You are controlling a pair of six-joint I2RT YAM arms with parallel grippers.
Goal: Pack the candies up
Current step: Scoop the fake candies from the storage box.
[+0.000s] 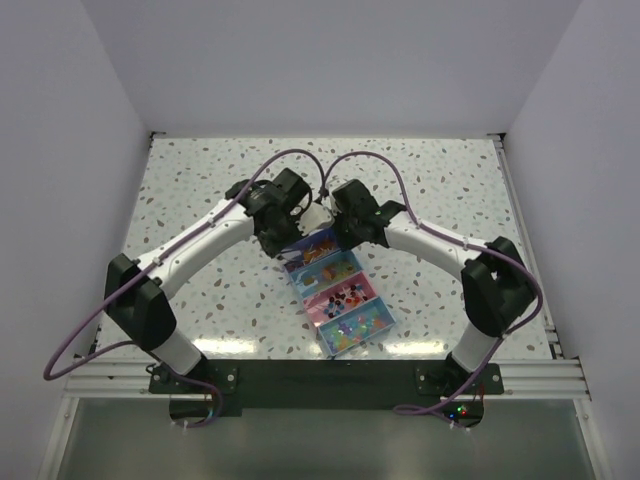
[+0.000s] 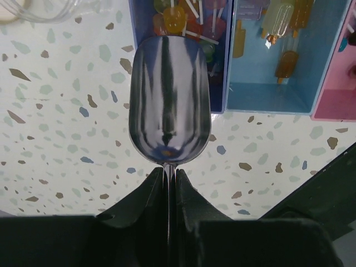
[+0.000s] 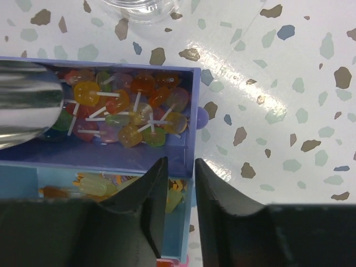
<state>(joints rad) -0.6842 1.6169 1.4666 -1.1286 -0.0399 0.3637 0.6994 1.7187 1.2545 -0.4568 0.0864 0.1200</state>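
1. left gripper clamped on scoop handle, bowl over box edge.
2. right gripper jaws slightly apart, over box end wall.
3. candies inside box compartments.

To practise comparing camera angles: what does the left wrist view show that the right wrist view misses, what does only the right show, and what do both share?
Only the left wrist view: the left gripper shut on the handle of the metal scoop, with the scoop's whole bowl in sight. Only the right wrist view: the right gripper, jaws slightly apart, and a small round nub outside the purple compartment. Both: the scoop, that compartment's candies, the blue compartment and the rim of the clear jar.
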